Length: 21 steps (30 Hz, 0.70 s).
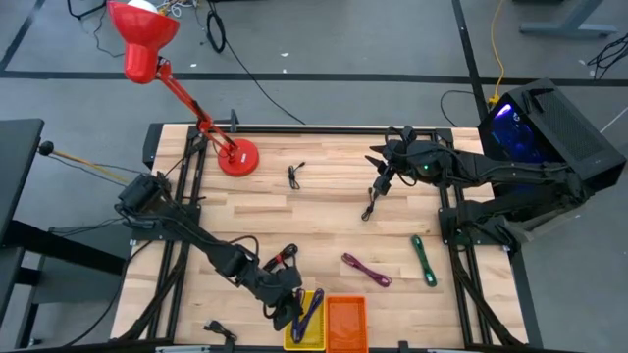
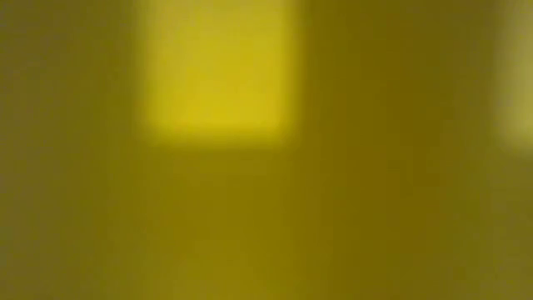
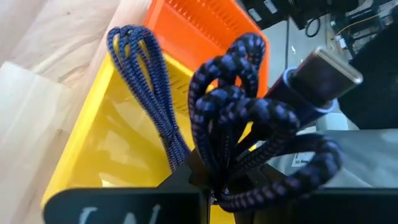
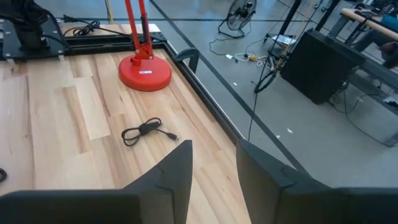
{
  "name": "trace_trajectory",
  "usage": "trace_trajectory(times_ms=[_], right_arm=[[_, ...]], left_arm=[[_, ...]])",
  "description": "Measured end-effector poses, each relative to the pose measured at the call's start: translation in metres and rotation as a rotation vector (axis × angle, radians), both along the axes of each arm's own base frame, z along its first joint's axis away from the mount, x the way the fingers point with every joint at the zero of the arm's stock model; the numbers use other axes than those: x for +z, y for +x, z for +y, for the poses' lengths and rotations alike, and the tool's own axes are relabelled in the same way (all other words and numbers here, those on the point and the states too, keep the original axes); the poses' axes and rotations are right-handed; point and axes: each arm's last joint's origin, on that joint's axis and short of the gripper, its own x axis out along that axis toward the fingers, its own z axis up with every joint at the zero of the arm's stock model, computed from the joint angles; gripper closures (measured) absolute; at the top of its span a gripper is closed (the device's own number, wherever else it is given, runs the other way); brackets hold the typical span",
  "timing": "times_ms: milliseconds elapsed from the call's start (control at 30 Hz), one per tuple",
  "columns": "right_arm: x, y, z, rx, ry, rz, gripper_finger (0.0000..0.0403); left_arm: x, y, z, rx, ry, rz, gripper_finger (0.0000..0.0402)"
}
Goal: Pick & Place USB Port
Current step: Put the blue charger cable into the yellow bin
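The left gripper (image 3: 211, 186) holds its jaws clamped on the limp, dark blue cable (image 3: 249, 124) over the yellow bin (image 3: 93, 137); the bundled middle grips best. Right gripper (image 4: 214, 168): jaws open, empty.

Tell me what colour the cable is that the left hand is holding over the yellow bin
Dark blue braided cable, clearest in the left wrist view.

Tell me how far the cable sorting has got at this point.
Nothing visibly binned yet. In hand: the left gripper is shut on a blue braided cable over the yellow bin. Left: black, purple and green cables lie on the table; the right gripper hangs open.
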Motion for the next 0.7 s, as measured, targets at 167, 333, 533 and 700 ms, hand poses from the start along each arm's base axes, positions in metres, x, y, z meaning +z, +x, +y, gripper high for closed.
trace_trajectory(times_ms=[167,333,533,700], right_arm=[[0.0,0.0,0.0,0.0,0.0,0.0,0.0278],[-0.0001,0.0,0.0,0.001,0.001,0.001,0.0278],[-0.0005,-0.0002,0.0001,0.001,0.005,0.003,0.0278],[-0.0007,-0.0003,0.0002,-0.001,0.009,0.003,0.0278]], left_arm=[[-0.0051,0.0022,-0.0023,0.004,-0.014,0.004,0.0373],[-0.0049,0.0029,-0.0035,-0.001,-0.03,-0.002,0.0373],[-0.0038,0.0015,-0.0066,-0.011,-0.045,-0.006,0.0344],[-0.0026,0.0018,-0.0074,-0.001,-0.047,-0.022,0.0341]])
